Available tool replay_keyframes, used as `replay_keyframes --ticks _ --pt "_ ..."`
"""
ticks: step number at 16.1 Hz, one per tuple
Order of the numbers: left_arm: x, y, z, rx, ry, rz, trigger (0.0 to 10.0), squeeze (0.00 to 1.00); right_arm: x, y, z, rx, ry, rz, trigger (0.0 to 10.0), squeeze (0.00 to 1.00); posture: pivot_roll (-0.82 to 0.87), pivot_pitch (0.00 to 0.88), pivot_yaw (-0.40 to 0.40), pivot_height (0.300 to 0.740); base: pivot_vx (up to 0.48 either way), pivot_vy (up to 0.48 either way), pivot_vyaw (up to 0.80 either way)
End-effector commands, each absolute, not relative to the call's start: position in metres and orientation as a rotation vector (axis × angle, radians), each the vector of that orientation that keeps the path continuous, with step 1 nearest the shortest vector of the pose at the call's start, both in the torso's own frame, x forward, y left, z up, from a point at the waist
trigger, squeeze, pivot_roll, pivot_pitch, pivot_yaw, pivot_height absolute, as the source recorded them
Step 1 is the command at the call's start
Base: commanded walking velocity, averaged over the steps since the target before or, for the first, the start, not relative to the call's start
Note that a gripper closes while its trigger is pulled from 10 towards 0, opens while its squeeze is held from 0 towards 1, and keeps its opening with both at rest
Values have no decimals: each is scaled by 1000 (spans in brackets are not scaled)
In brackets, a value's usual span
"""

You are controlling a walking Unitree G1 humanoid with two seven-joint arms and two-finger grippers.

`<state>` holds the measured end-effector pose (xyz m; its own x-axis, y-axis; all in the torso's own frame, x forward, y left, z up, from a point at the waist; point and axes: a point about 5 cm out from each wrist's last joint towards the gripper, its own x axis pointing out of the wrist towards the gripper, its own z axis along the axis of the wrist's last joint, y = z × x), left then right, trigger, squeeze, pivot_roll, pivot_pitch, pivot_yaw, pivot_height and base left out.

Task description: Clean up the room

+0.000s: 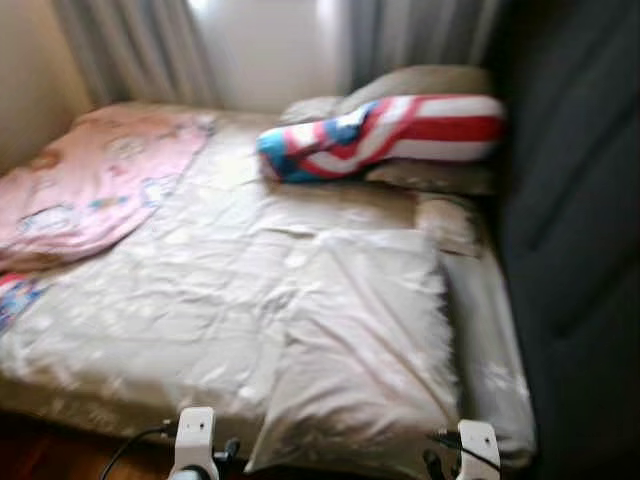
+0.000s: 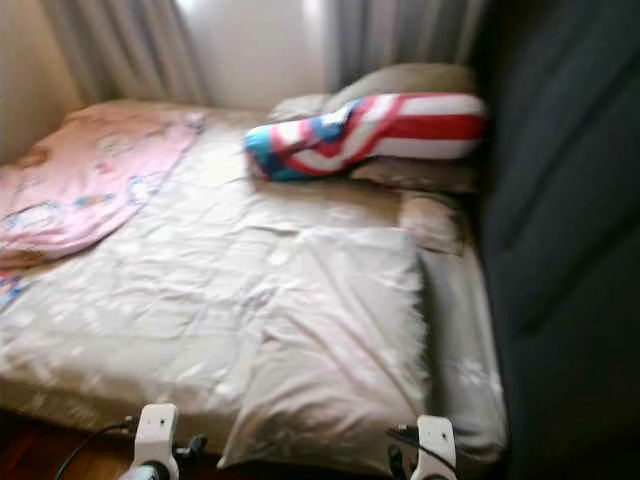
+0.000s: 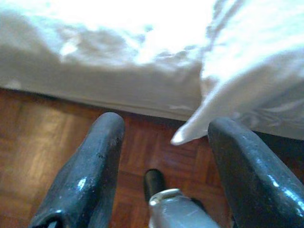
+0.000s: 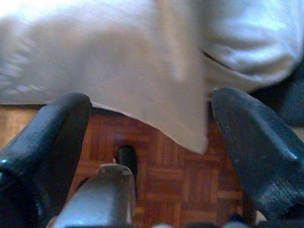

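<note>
A low bed (image 1: 180,300) with a rumpled beige sheet lies before me. A large beige pillow (image 1: 365,340) rests on its near right part, two corners hanging over the edge. A long red, white and blue striped cushion (image 1: 390,135) lies across beige pillows at the head. A pink blanket (image 1: 90,180) covers the far left. My left gripper (image 3: 164,137) is open above the wooden floor, near the pillow's left hanging corner (image 3: 183,135). My right gripper (image 4: 152,123) is open too, just short of the hanging pillow fabric (image 4: 175,109).
A dark padded wall panel (image 1: 575,230) runs along the bed's right side. Grey curtains (image 1: 140,45) and a bright window stand behind the head. A small beige cushion (image 1: 450,222) lies near the panel. Parquet floor (image 3: 42,137) shows below the mattress edge.
</note>
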<state>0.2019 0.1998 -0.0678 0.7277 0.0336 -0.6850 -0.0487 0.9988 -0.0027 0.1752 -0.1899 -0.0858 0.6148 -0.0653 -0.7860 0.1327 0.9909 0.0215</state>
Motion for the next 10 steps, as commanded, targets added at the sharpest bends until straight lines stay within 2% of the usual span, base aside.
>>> replay_keyframes --ticks 1,2,5,7,10 --pt "200 196 -70 -10 773 25 10000 0 173 -190 -87 80 914 -113 10000 0 -45 11 -16 740 0 0 -756" --pt "199 195 -71 -17 781 27 10000 0 173 -189 -87 79 913 -112 10000 0 -45 11 -16 740 0 0 -756" --pt "191 192 -76 -17 805 27 10000 0 172 -189 -87 75 917 -110 10000 0 -43 15 -17 740 0 379 -756" --pt "186 195 -77 -7 815 28 10000 0 172 -189 -88 76 919 -108 10000 0 -42 16 -16 740 0 0 -684" --pt "188 199 -75 7 798 27 10000 0 173 -188 -87 80 908 -108 10000 0 -40 17 -14 740 0 0 0"
